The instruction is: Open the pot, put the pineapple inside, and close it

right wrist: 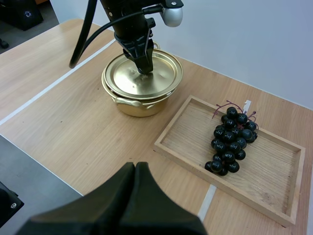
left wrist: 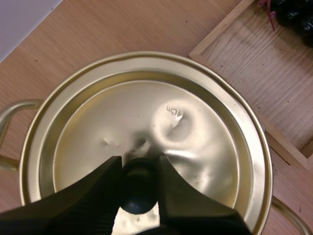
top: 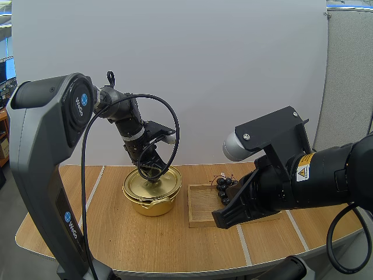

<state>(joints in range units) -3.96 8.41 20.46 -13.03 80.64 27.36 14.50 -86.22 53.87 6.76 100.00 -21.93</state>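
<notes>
l gripper point(left wrist: 139, 167) pinches lid knob point(left wrist: 139, 195); grapes point(right wrist: 231, 142) apart, in tray point(right wrist: 187, 138).

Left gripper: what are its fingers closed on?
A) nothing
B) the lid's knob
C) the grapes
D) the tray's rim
B: in the left wrist view the left gripper pinches the dark knob at the middle of the gold lid.

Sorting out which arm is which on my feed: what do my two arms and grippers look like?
Left arm: grey shell, round blue badges with white lettering, black wrist. Right arm: black, yellow warning label, pale rounded cap. Left gripper and right gripper: two black wedge-shaped fingers each.
</notes>
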